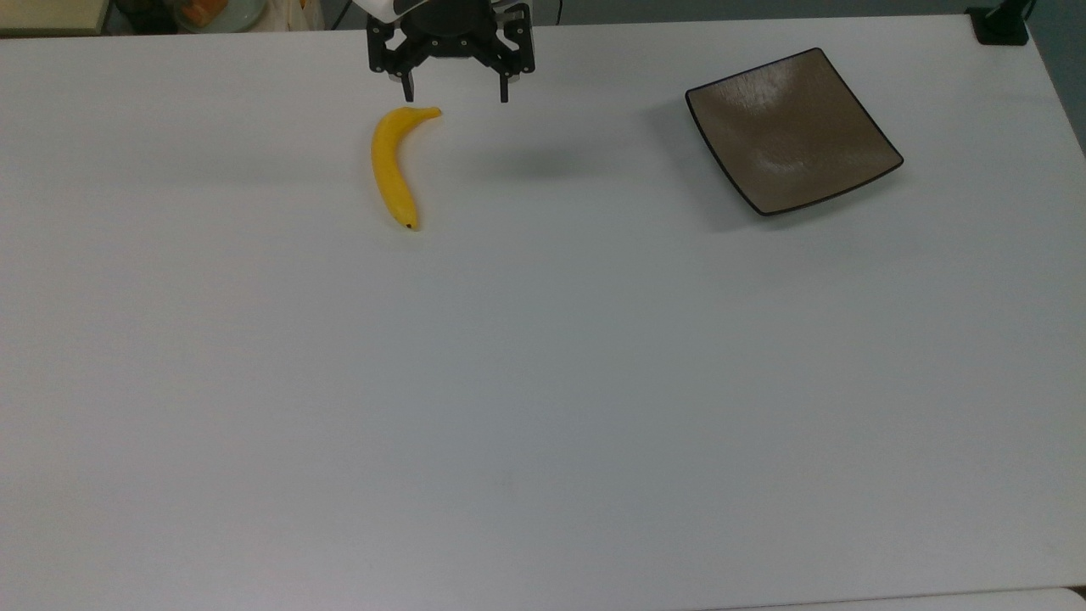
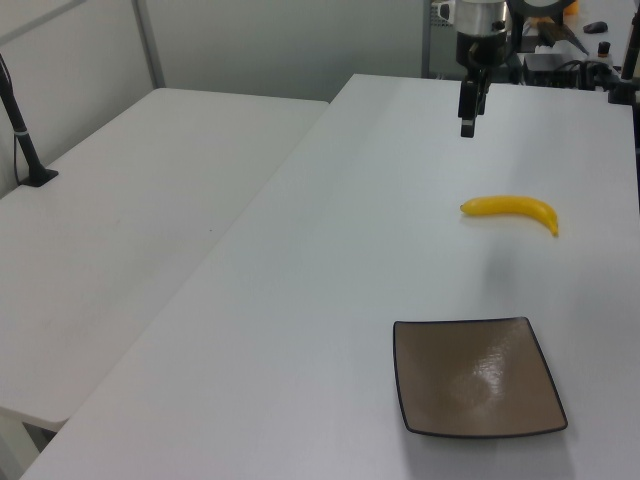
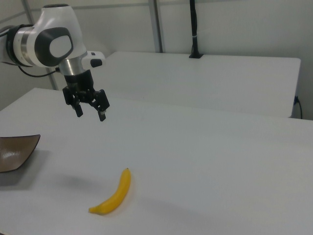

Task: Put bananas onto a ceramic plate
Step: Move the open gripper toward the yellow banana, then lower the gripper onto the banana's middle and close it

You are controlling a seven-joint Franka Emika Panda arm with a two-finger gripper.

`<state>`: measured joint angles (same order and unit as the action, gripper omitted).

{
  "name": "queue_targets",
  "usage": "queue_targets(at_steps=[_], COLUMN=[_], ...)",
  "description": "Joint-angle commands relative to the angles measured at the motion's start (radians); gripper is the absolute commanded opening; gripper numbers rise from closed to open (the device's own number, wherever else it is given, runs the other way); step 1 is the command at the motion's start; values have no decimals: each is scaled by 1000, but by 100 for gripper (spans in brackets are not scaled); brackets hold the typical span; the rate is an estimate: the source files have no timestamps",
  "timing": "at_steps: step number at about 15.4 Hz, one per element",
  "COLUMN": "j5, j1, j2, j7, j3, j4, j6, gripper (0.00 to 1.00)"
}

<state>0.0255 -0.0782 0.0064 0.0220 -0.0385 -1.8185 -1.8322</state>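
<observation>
A yellow banana lies flat on the white table, its dark tip toward the top view's bottom. The square brown-grey ceramic plate sits bare at the top view's upper right. My gripper hangs open in the air above the table, just above the banana's stem end in the top view, with nothing between its fingers. The plate is well off to the gripper's right in the top view.
A second white table stands beside this one at the left view's left. A black post base sits at the table's far right corner in the top view. Clutter lies beyond the table's far edge.
</observation>
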Motion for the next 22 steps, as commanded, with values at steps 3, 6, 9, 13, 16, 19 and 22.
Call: queue_targets(at_steps=[3, 6, 9, 13, 16, 19, 22], j5=[80, 100, 135, 139, 145, 166, 166], j1=[6, 24, 32, 48, 48, 55, 60], j2=[-25, -25, -17, 12, 49, 90, 136], j7=[-33, -71, -154, -266, -290, -290, -290], j3=[5, 8, 40, 75, 91, 91, 91], j4=[-83, -123, -180, -254, -275, -303, -306], j6=[2, 1, -25, -130, -166, -232, -239], gripper=[100, 100, 100, 100, 100, 100, 100])
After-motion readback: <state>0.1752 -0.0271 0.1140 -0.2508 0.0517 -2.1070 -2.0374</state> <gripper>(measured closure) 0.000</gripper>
